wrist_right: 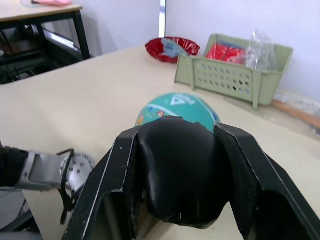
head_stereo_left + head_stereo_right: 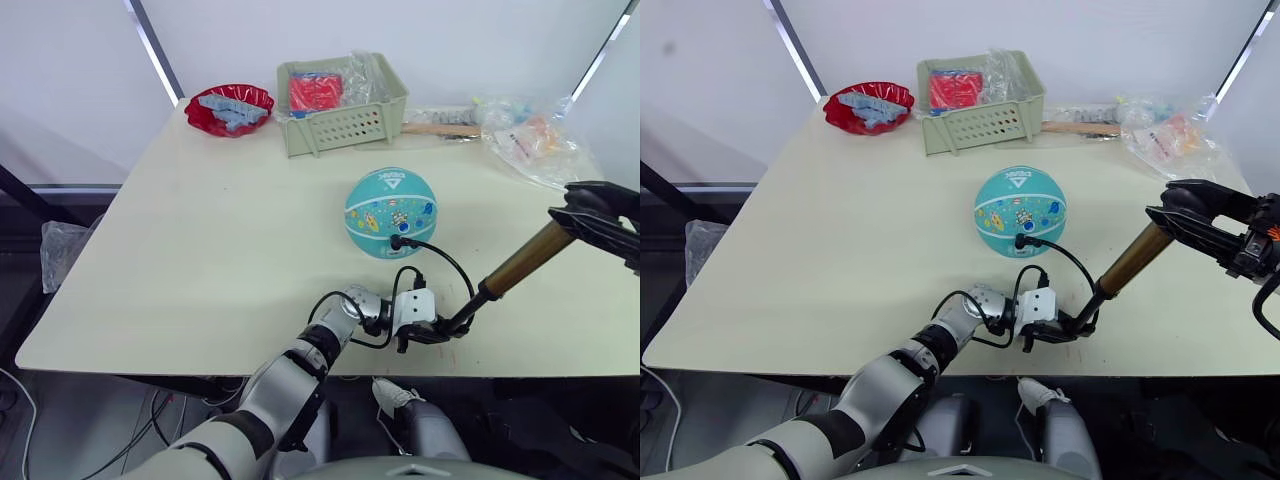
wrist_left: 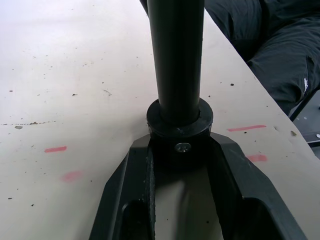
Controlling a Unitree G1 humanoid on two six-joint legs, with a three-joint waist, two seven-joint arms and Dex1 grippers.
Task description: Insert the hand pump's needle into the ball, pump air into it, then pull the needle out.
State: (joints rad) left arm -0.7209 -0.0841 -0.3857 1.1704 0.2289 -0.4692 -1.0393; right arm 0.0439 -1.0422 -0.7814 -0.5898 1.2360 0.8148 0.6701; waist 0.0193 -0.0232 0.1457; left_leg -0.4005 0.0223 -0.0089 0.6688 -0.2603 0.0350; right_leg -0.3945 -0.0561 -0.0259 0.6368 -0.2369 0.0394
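The teal ball point(image 2: 390, 212) rests on the table, right of centre. The hand pump leans from the front edge up to the right, its brass cylinder point(image 2: 525, 262) in the air. My left gripper point(image 2: 432, 331) is shut on the pump's black base point(image 3: 180, 125), pinning it to the table. My right gripper point(image 2: 598, 216) is shut on the black T-handle point(image 1: 175, 170), right at the top end of the cylinder. The thin black hose point(image 2: 445, 262) loops from the base to a black fitting point(image 2: 398, 241) pressed against the ball's near side. The needle itself is hidden.
A green basket point(image 2: 340, 105) with red packets and a red bowl point(image 2: 229, 108) stand along the far edge. Clear plastic bags point(image 2: 525, 135) and a wooden stick point(image 2: 440, 128) lie at the back right. The table's front edge point(image 2: 300, 372) runs just in front of the pump base.
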